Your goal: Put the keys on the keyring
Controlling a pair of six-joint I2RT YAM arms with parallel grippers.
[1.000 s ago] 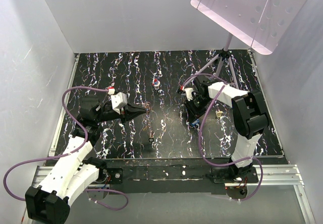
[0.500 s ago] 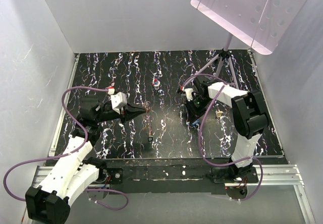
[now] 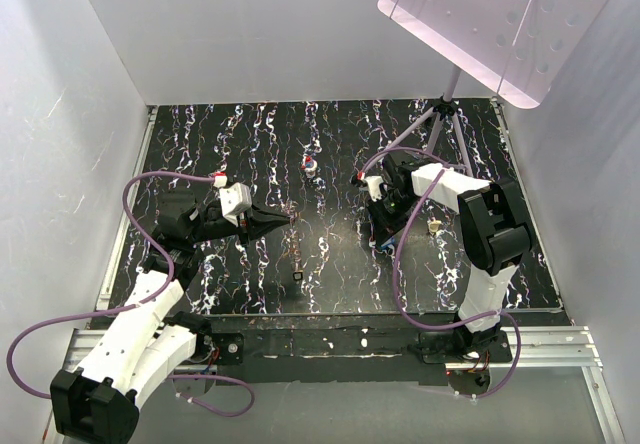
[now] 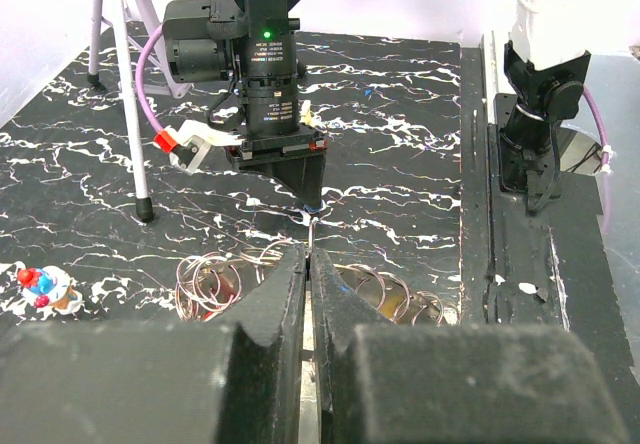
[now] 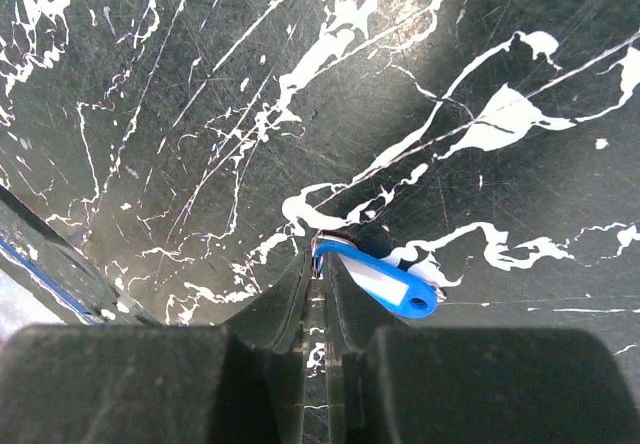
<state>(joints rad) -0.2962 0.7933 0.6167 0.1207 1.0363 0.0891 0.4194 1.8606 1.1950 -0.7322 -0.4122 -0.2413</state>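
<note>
My left gripper [image 3: 291, 218] is shut on a thin metal strip of the keyring [image 4: 313, 232] that stands up between its fingertips. Coppery wire loops of the keyring [image 4: 215, 279] fan out below the fingers on both sides, with red and yellow bits among them. My right gripper [image 3: 384, 240] points down at the table and is shut on the metal end of a blue-capped key [image 5: 385, 279], whose blue plastic head sticks out to the right of the jaws. The right gripper also shows in the left wrist view [image 4: 303, 186], facing my left one.
A small red-white-blue object [image 3: 310, 165] lies at the back middle. A small beige lump [image 3: 434, 226] sits right of the right arm. A small dark piece [image 3: 299, 278] hangs from what my left gripper holds. A pink music stand [image 3: 480, 24] on tripod legs [image 3: 441, 114] stands at the back right.
The right gripper has stayed in place with the blue-capped key. The left arm has not moved.
</note>
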